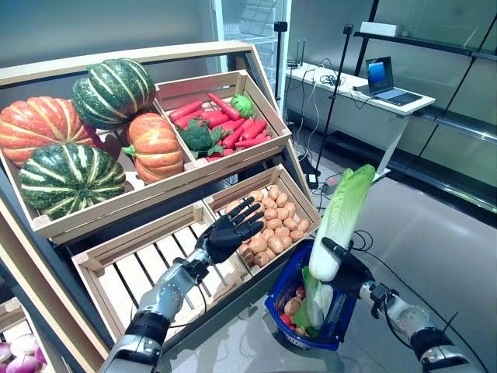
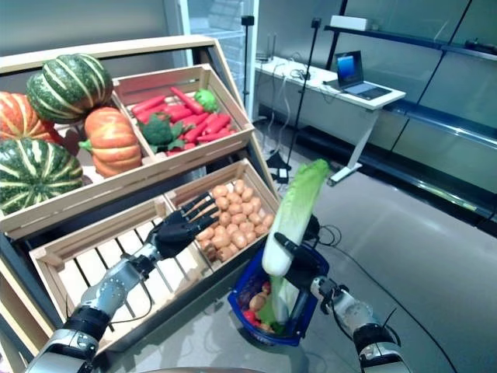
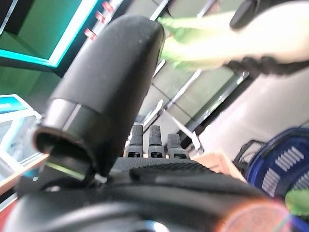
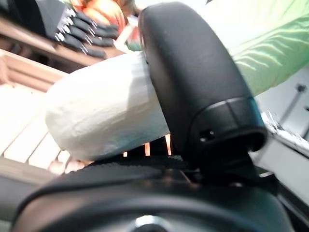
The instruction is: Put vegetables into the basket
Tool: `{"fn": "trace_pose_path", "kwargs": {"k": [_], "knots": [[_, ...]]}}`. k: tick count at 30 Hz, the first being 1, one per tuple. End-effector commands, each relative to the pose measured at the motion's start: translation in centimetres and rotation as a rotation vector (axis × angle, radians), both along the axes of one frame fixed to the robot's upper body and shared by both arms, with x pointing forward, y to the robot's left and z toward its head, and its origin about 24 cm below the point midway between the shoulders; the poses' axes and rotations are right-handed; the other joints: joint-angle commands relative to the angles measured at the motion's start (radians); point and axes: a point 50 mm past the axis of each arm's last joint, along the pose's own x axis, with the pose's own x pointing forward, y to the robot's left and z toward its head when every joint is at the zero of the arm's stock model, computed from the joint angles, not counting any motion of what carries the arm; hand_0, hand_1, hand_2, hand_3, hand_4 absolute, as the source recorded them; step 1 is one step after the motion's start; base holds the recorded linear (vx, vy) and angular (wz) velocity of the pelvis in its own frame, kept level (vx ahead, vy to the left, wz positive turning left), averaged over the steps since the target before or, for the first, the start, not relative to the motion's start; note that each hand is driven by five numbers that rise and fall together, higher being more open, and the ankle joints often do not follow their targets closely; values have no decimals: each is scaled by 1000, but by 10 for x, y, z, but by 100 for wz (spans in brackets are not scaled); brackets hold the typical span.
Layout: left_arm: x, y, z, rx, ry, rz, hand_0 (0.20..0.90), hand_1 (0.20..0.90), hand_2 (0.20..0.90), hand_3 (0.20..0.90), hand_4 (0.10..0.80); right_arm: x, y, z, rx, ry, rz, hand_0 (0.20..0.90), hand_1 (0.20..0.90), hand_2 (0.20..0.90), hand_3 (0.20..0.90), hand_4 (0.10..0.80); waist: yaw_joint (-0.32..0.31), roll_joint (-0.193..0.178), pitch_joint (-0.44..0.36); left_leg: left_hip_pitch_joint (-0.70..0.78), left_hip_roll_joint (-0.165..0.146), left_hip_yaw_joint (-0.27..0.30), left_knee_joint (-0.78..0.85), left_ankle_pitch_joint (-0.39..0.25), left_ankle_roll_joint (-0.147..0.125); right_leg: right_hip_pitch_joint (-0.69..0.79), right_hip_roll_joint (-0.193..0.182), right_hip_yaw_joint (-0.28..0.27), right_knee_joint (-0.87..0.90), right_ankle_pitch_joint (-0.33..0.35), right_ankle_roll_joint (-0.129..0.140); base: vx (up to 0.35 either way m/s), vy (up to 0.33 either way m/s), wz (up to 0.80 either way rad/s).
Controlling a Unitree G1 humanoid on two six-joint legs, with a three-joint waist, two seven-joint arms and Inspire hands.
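Note:
My right hand (image 1: 351, 270) is shut on a long napa cabbage (image 1: 342, 217) with a white stem and pale green leaves. It holds the cabbage upright, stem end down, just above the blue plastic basket (image 1: 289, 275) on the floor. In the right wrist view my thumb (image 4: 193, 92) curls over the white stem (image 4: 101, 116). The basket holds another pale green leafy vegetable (image 1: 315, 299) and small red and brown vegetables (image 1: 292, 311). My left hand (image 1: 227, 230) is open with fingers spread, hovering over the lower crate of small brown potatoes (image 1: 272, 219).
The wooden stand (image 1: 155, 186) with slanted crates rises to the left of the basket. A white desk (image 1: 365, 92) with a laptop stands at the back right. Grey floor lies to the right of the basket.

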Motion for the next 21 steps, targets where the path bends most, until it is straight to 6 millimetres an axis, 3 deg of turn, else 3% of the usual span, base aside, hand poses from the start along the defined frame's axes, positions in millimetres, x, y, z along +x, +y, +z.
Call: {"fn": "trace_pose_path", "kwargs": {"k": [1, 4, 6, 10, 15, 16, 21], "knots": [[29, 25, 43, 89, -227, 158, 900, 900, 900, 900, 800, 52, -24, 50, -143, -246, -152, 300, 300, 300, 300, 400, -1, 5, 22, -2, -4, -33, 1, -18, 24, 9, 2, -21, 57, -26, -52, 0, 0, 0], [36, 20, 51, 116, -271, 218, 900, 900, 900, 900, 800, 62, -28, 54, -236, -244, -224, 300, 300, 300, 300, 400, 4, 18, 77, -43, -1, -44, 39, -20, 18, -55, -12, -17, 150, -68, -62, -212, -8, -3], [62, 10, 84, 122, -390, 270, 900, 900, 900, 900, 800, 100, -28, 92, -331, -320, -299, 300, 300, 300, 300, 400, 10, 26, 210, -206, 19, -87, 206, -62, -3, -216, -50, -7, 311, -112, -74, -639, -32, -7], [75, 4, 110, 110, -478, 319, 900, 900, 900, 900, 800, 121, -31, 121, -374, -374, -337, 300, 300, 300, 300, 400, 12, 33, 318, -370, 41, -126, 378, -98, -11, -377, -102, 21, 493, -146, -81, -311, 3, 8], [76, 3, 131, 103, -560, 365, 900, 900, 900, 900, 800, 133, -44, 147, -427, -416, -392, 300, 300, 300, 300, 400, 36, 48, 387, -541, 47, -161, 537, -142, -4, -532, -160, 29, 673, -206, -92, -197, 9, 14], [77, 4, 134, 113, -573, 364, 900, 900, 900, 900, 800, 134, -46, 152, -433, -422, -397, 300, 300, 300, 300, 400, 41, 53, 394, -553, 46, -174, 565, -173, -9, -550, -167, 39, 717, -240, -82, -101, -9, 16], [78, 2, 148, 96, -613, 348, 900, 900, 900, 900, 800, 142, -53, 174, -469, -456, -416, 300, 300, 300, 300, 400, 51, 64, 430, -637, 45, -183, 664, -212, -4, -637, -202, 54, 838, -282, -85, -94, 6, 13]]}}
